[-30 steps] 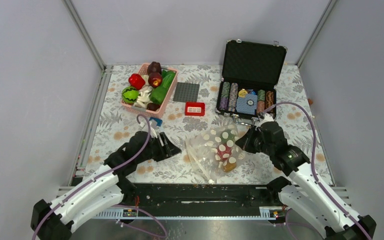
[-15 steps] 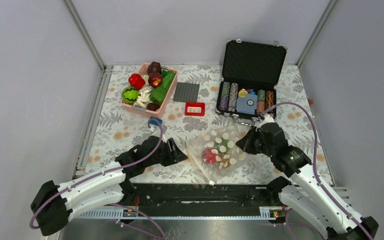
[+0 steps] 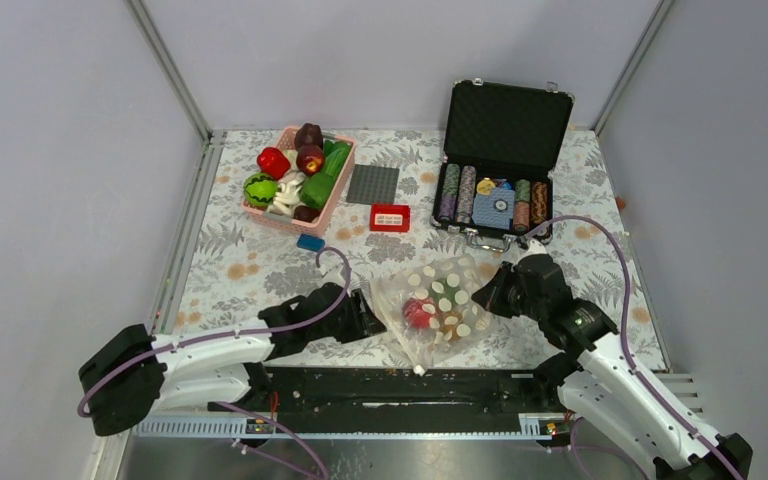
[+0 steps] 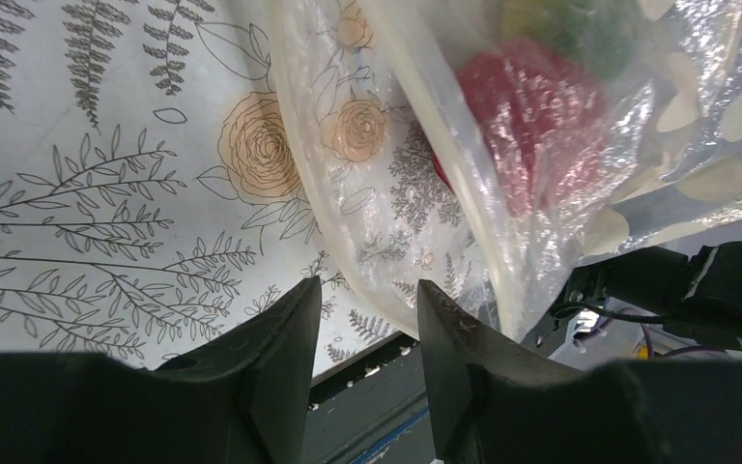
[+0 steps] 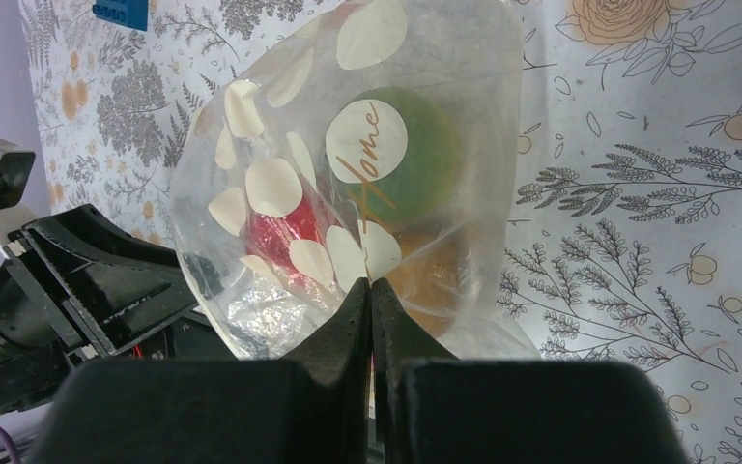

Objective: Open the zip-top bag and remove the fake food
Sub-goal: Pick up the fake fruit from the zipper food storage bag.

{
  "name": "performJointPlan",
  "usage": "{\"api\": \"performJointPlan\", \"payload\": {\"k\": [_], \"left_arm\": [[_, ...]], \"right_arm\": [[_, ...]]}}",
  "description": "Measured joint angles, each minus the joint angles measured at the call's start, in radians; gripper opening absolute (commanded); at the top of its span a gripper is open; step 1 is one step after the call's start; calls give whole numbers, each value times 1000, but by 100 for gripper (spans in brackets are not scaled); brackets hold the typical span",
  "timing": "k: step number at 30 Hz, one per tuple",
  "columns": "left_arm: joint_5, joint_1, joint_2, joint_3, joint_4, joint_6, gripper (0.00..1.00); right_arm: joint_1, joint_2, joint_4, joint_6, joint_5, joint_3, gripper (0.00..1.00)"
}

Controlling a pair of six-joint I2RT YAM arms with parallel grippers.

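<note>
1. The left gripper (image 3: 365, 312) has swept in. It was well short of the bag (image 3: 438, 300) and is now right at the bag's edge, on the side away from the case (image 3: 495, 170). The red piece inside has rolled farther from the case. The right gripper (image 3: 488, 290) has barely budged.
2. The bag lies just in front of the case, on the arms' side, with the food (image 3: 418, 312) inside.
3. The right gripper's fingers are pressed flat together with no gap. They sit at the bag edge nearest the case and appear to have film nipped between them.
4. The left gripper's jaws are part-way open with nothing between them. The bag's edge lies just beyond the tips.
5. Handling looks tricky: the film is thin, floppy and slick. The bag is light, but loose pieces will roll and shift the weight. The best hold is likely the thicker band (image 4: 444, 164), probably the zip, not the slack film.
6. The bag is clear, crinkled plastic with cream dots, and one dot reads "Home". The pieces are glossy, rounded hard plastic in red, green and amber-brown.
</note>
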Motion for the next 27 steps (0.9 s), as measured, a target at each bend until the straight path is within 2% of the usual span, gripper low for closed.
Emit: {"api": "performJointPlan", "payload": {"k": [10,14,25,27], "left_arm": [[-53,-45,87,2,95,-22,42],[-66,-45,113,17,122,-13,46],[-69,-68,213,17,365,0,54],[-69,-72,220,6,412,2,62]], "right_arm": [[0,-10,13,18,-1,-27,0],[0,-10,26,31,-8,-48,0],[0,9,55,58,-34,-95,0],[0,13,64,59,-36,-95,0]]}}
